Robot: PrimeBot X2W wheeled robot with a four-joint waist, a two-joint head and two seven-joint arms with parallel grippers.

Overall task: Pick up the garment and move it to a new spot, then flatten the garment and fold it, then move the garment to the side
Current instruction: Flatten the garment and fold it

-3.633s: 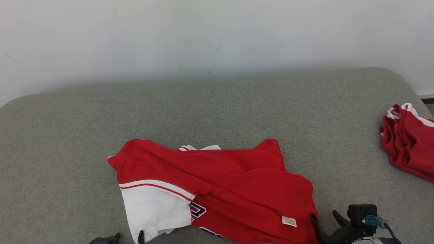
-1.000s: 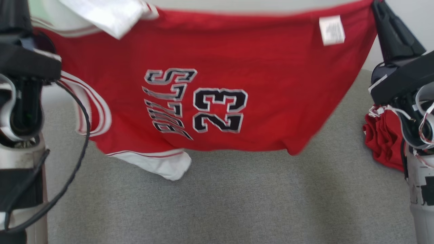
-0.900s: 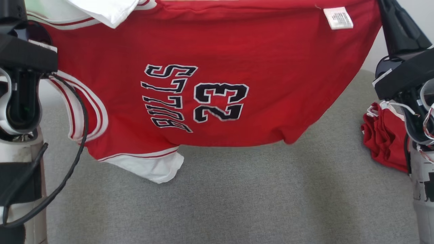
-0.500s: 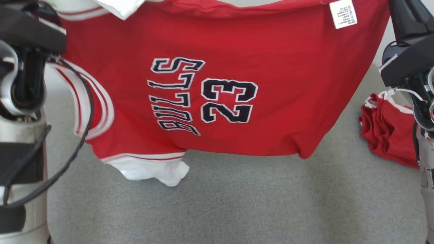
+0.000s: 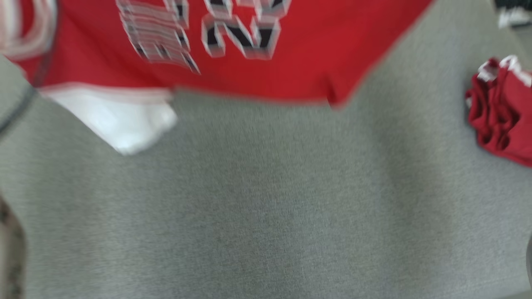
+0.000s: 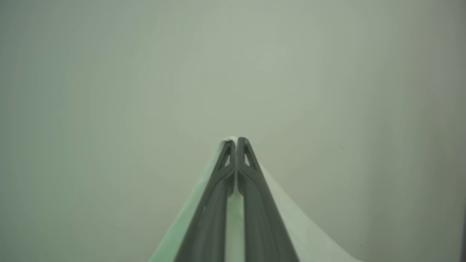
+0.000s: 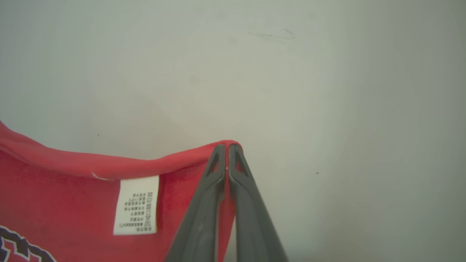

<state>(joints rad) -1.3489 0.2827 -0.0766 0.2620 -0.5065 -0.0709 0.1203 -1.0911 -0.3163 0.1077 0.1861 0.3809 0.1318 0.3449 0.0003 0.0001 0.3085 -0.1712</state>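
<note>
Above the grey cushion (image 5: 266,216), the red jersey (image 5: 324,45) hangs stretched in the air, its white sleeve dangling lowest, though the head view is blurred. Your right gripper (image 7: 227,145) is clamped on a red top corner beside the white label (image 7: 136,205). Your left gripper (image 6: 236,140) is pinched tight on a pale fold, likely the jersey's white trim. I judge this the carrying step; next, lower it evenly onto open cushion and spread it flat. Count: 1 held jersey, 1 crumpled red garment (image 5: 498,112) at the right, 2 grippers.
</note>
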